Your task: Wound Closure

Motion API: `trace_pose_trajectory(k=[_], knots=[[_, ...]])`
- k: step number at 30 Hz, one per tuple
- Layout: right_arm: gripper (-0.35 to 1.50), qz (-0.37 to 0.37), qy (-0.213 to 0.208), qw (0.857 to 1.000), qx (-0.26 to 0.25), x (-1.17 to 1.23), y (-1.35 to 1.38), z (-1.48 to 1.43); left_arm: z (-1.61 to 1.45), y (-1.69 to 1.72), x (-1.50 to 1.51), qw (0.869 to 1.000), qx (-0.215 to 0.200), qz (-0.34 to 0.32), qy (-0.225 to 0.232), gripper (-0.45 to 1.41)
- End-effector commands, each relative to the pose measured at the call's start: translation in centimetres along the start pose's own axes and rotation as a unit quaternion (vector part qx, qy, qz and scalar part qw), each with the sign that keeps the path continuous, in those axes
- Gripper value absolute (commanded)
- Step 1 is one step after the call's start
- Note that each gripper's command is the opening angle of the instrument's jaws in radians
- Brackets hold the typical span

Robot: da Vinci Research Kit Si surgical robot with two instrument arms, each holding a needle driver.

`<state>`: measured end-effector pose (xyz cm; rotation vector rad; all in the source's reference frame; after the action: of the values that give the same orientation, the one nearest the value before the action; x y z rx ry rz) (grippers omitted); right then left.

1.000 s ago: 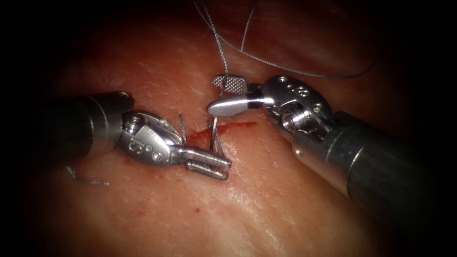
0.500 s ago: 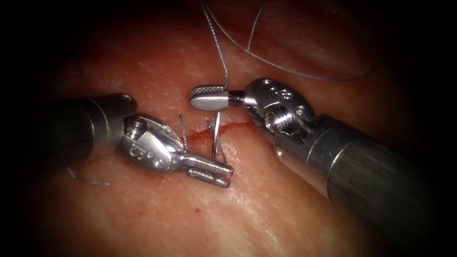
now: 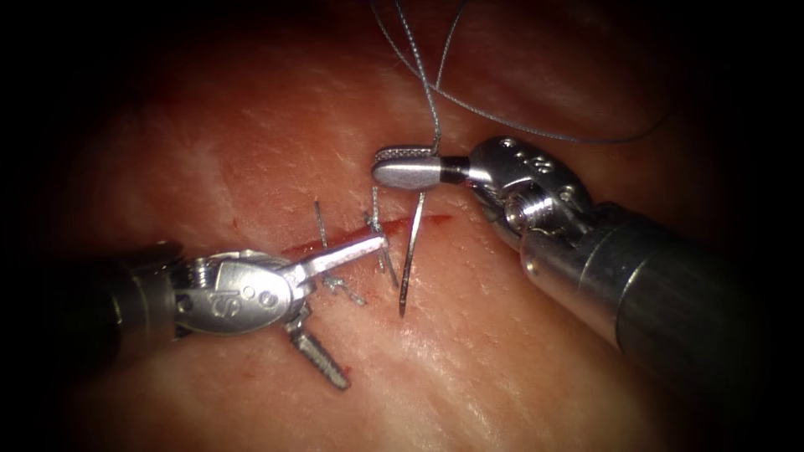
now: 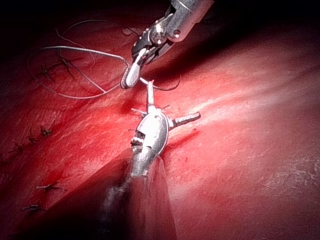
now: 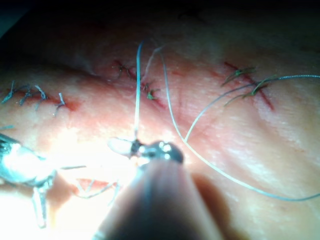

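Needle [image 3: 410,251]: clear of the tissue [image 3: 502,351], hanging across the right end of the cut [image 3: 431,220], point toward the viewer. Right claw [image 3: 383,168]: pressed together on the needle's thread end, thread [image 3: 427,100] trailing away above. Left claw [image 3: 358,311]: spread wide, holding nothing, one jaw lying at the cut. Recommended: firm grip on the needle, its point off the tissue, thread slack clear of the spread jaws

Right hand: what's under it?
Under the shut right hand, the needle hangs from its grip across the cut, clear of the tissue. A knot with cut ends sits below, near the open left hand. Tissue directly beneath is covered.
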<state>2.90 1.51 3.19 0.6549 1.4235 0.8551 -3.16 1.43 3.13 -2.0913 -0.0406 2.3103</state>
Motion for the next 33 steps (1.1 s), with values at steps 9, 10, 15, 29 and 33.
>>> trace_pose_trajectory(k=[9,10,15,29,33], knots=[[-0.35,-0.003,-0.003,1.0,-0.025,0.04,-0.02,0.0,0.12,-0.16,-0.13,0.997,0.052,0.018,-0.05,0.94],[-0.35,-0.003,-0.003,1.0,-0.025,0.04,-0.03,0.0,0.13,-0.16,-0.13,0.997,0.055,0.02,-0.054,0.93],[-0.35,-0.001,-0.004,1.0,-0.025,0.07,-0.05,0.0,0.17,-0.16,-0.13,0.997,0.053,0.03,-0.049,0.91],[-0.35,0.0,-0.002,1.0,-0.026,0.09,-0.06,0.03,0.28,-0.13,-0.12,0.999,0.025,0.032,-0.014,0.86],[-0.35,0.0,-0.002,1.0,-0.029,0.1,-0.02,0.05,0.31,-0.11,-0.08,0.999,0.03,0.032,-0.008,0.74]])
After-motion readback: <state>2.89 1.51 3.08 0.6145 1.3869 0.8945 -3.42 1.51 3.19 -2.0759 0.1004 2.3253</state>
